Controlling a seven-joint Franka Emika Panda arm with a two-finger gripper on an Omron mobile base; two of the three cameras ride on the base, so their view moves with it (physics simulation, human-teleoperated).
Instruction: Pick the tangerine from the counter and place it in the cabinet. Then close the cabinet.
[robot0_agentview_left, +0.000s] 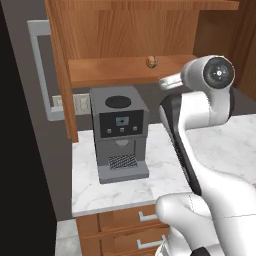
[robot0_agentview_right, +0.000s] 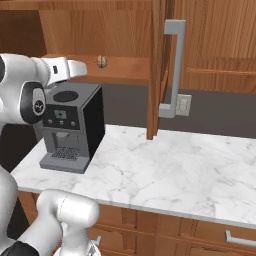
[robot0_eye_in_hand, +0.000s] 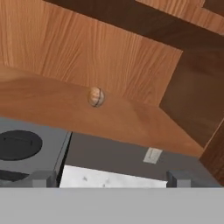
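Reddish-brown wood-grained cabinet (robot0_agentview_left: 125, 30) fills the frame's top; an orange-brown tangerine (robot0_agentview_left: 150, 61) (tiny) upper centre; white, grey-veined counter (robot0_agentview_left: 100, 192) below; dark grey coffee machine (robot0_agentview_left: 119, 132) at centre-left.

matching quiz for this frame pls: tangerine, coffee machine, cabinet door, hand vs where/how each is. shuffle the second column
Things:
1. tangerine
2. coffee machine
3. cabinet door
4. hand

Place or state:
A. swung open
B. empty, fingers spread apart
C. standing on the marble counter
D. lying on the cabinet shelf

Pairs: 1-D, 2-C, 3-A, 4-B
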